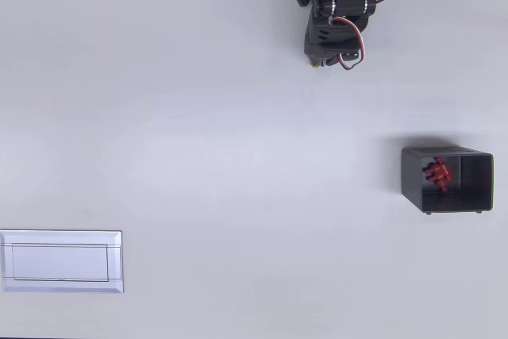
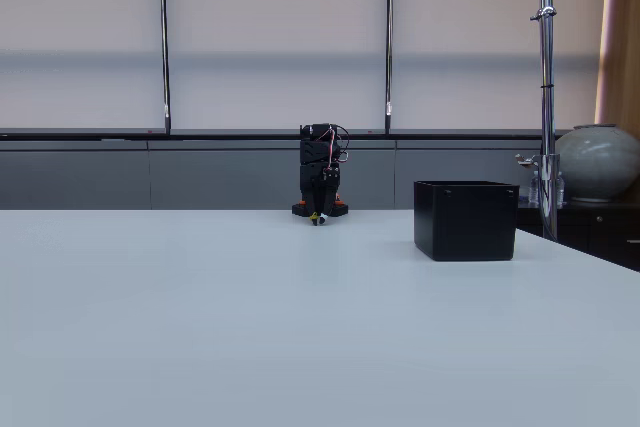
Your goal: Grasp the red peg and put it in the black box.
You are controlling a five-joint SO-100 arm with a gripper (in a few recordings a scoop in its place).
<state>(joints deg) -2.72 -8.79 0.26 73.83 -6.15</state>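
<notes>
Overhead view: your red peg (image 1: 438,174) lies inside the black box (image 1: 447,198); gripper (image 1: 321,59) folded away, its state unclear. No readable writing.

Black arm (image 1: 337,5) with red-white wires (image 1: 361,33), orange accent.

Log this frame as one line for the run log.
arm: folded at base | gripper: state unclear, holds nothing | red pegs: inside black box | white plate: bare, far corner
</notes>
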